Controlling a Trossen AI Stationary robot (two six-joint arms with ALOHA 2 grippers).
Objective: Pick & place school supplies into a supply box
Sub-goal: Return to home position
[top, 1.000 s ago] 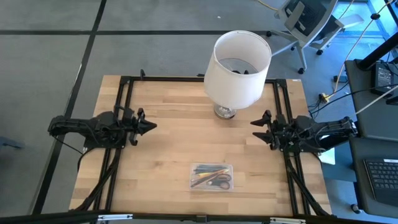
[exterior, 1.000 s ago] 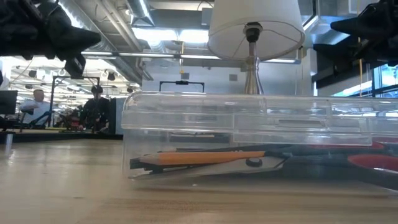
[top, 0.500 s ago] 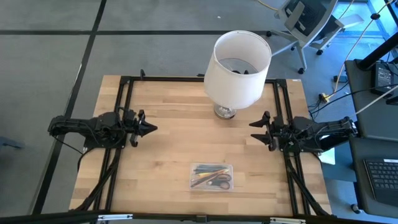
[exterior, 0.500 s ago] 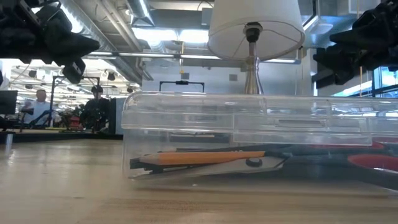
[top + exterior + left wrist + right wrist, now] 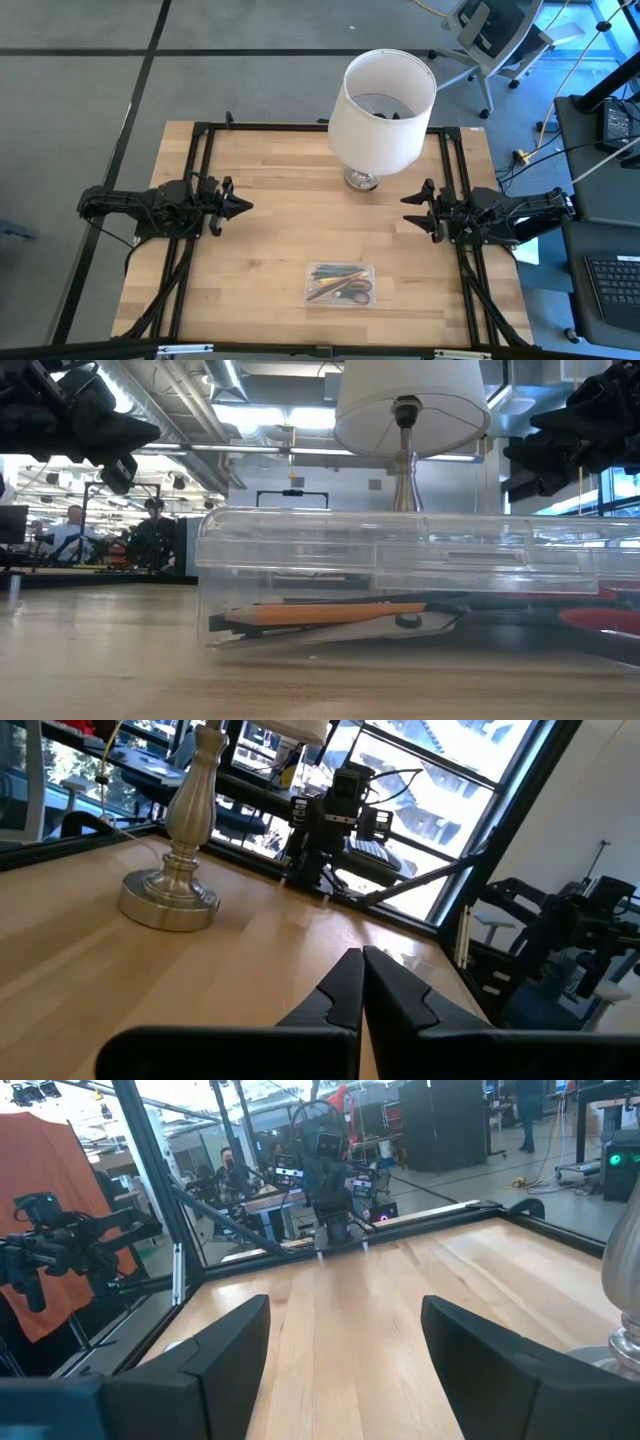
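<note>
The clear supply box point(image 5: 340, 284) rests flat on the wooden table near its front edge. It takes up the middle and right of the low view point(image 5: 400, 580). Inside lie the school supplies: an orange pencil point(image 5: 330, 613), darker pens and red-handled scissors point(image 5: 352, 291). My left gripper point(image 5: 245, 206) hovers shut over the table's left side, pointing level toward the middle, with nothing between its fingers point(image 5: 362, 970). My right gripper point(image 5: 408, 209) hovers open over the right side, facing the left one, with nothing between its fingers point(image 5: 345, 1340). Both are well clear of the box.
A lamp with a big white shade point(image 5: 385, 110) stands on a metal base point(image 5: 362, 180) at the table's far middle, between the two arms. A black frame point(image 5: 200, 140) runs along the table's edges. Bare wood lies between the grippers and the box.
My right gripper's fingertips have dipped a little toward the table and stayed open. The box and its contents have not moved.
</note>
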